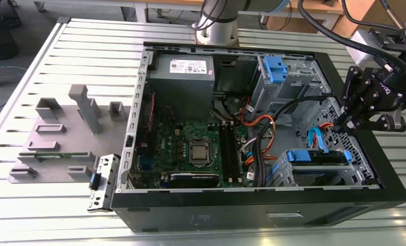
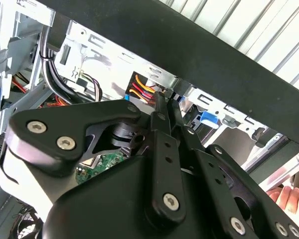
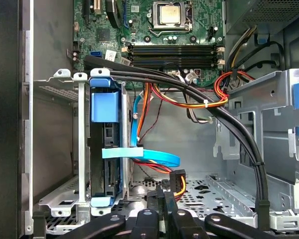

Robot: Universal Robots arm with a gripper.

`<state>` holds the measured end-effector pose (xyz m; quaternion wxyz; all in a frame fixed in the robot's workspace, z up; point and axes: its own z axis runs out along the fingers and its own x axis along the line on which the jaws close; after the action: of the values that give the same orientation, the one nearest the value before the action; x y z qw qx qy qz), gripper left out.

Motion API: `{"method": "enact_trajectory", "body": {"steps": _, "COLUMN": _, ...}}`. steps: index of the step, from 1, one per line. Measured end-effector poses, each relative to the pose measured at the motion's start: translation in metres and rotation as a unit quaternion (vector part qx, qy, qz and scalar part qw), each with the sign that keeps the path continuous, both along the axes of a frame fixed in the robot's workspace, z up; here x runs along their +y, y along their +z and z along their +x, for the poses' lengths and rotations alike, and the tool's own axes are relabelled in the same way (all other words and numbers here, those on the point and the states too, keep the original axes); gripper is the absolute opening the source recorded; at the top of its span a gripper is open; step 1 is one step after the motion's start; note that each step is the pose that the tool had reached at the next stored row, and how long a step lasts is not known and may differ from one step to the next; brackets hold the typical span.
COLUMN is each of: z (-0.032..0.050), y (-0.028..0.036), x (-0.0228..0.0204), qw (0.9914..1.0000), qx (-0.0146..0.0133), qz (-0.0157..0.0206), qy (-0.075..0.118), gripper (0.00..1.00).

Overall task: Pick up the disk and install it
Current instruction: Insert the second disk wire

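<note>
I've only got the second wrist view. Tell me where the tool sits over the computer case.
Observer: In the exterior view the tool hangs over the open computer case at the exterior view's right side, just above the metal drive bay.
Operator: Report where the disk is.
Observer: In the first wrist view the disk stands edge-on in the metal drive bay, with blue rails at both ends, apart from the tool.
Operator: Give me the cables near it.
Observer: A blue flat cable curves out from beside the disk, and orange and red wires run past it toward the tool.
</note>
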<state>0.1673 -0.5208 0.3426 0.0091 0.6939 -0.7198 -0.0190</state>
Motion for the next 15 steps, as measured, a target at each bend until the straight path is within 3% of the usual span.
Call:
{"method": "enact_trajectory", "body": {"steps": 11, "z": -0.0048, "y": -0.0001, "x": -0.0002, "qw": 1.0, "qx": -0.0009, "qz": 0.0001, "qy": 0.0, "gripper": 0.16}}
{"method": "enact_trajectory", "body": {"steps": 15, "z": -0.0075, "y": 0.0, "x": -0.0022, "qw": 1.0, "qx": -0.0019, "qz": 0.0, "qy": 0.0, "gripper": 0.16}}
